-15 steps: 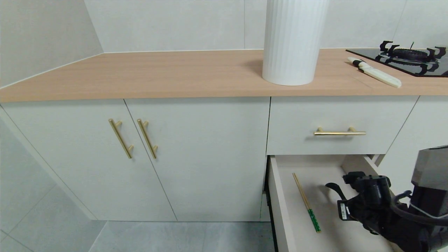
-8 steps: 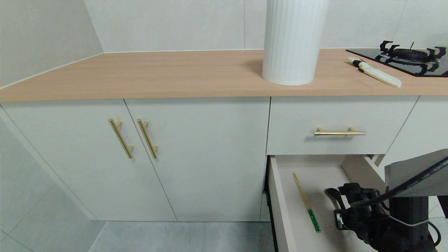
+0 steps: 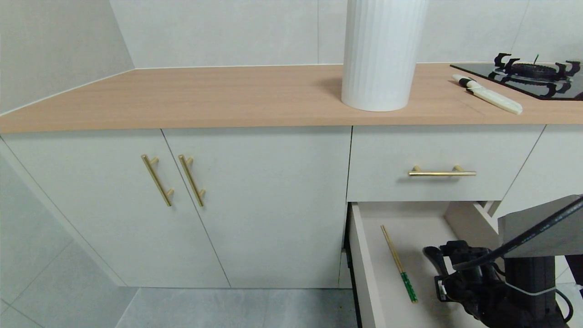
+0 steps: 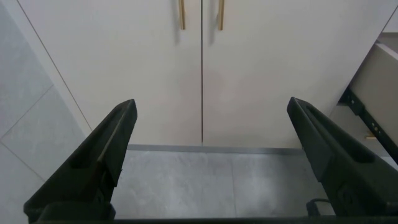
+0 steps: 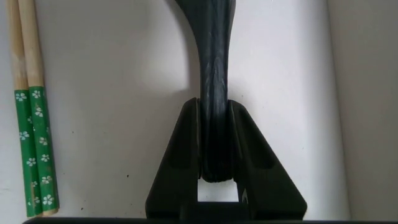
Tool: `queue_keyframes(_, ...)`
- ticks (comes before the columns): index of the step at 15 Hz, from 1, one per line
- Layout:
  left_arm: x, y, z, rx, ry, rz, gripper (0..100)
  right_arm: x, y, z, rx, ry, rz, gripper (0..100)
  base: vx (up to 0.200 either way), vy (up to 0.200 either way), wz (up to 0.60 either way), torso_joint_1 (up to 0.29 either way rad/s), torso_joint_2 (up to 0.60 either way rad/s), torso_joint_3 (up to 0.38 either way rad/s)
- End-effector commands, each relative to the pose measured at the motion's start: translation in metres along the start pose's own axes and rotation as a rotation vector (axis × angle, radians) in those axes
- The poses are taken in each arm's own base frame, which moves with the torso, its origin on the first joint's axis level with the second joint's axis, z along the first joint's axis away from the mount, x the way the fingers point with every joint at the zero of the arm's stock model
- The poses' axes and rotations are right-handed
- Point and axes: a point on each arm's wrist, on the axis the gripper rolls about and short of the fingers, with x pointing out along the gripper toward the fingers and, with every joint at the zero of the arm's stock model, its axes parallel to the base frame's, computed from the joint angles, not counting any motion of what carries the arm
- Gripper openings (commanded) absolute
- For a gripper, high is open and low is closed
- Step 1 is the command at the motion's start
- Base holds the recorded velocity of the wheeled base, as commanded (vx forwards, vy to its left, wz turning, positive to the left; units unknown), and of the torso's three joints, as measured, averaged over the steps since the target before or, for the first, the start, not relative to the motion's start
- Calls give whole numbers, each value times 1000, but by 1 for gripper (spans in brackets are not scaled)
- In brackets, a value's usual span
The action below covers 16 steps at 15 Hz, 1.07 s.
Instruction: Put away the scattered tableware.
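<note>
**Left gripper open before the cabinet doors**

We see our left gripper [image 4: 210,115] with its dark jaws spread wide and nothing between them. Dead ahead, at twelve o'clock, stand two pale cabinet doors [image 4: 267,74], both shut. Their seam lines up with the gap between the jaws, with a brass handle [image 4: 182,14] on one side of it and a second handle [image 4: 220,14] on the other. Grey floor tiles [image 4: 205,180] lie below the doors. Toward two o'clock, the side of the pulled-out drawer [image 4: 373,74] juts forward, with a dark rail [image 4: 364,121] beneath it.

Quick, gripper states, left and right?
Left gripper: open, holding nothing.
Right gripper: shut on the black utensil, inside the open drawer.
</note>
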Motion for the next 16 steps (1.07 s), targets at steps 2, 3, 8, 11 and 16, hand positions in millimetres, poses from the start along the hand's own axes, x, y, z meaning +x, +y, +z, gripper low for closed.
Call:
queue_keyframes(2,0,0,0,1,0,1,100,0,0,0,1,-2,1,100,0,0,0,0,0,0)
queue_keyframes(3,0,0,0,-1,0,1,100,0,0,1,1,-3,1,100,0,0,0,0,0,0)
queue_keyframes(8,0,0,0,-1,0,1,100,-3,-2,3,6,-11,-1,100,0,0,0,0,0,0)
queue_keyframes(11,0,0,0,-1,0,1,100,-20,-7,20,28,-68,22,100,0,0,0,0,0,0)
queue_keyframes(16,0,0,0,-1,0,1,100,-81,-24,71,66,-239,63,100,0,0,0,0,0,0)
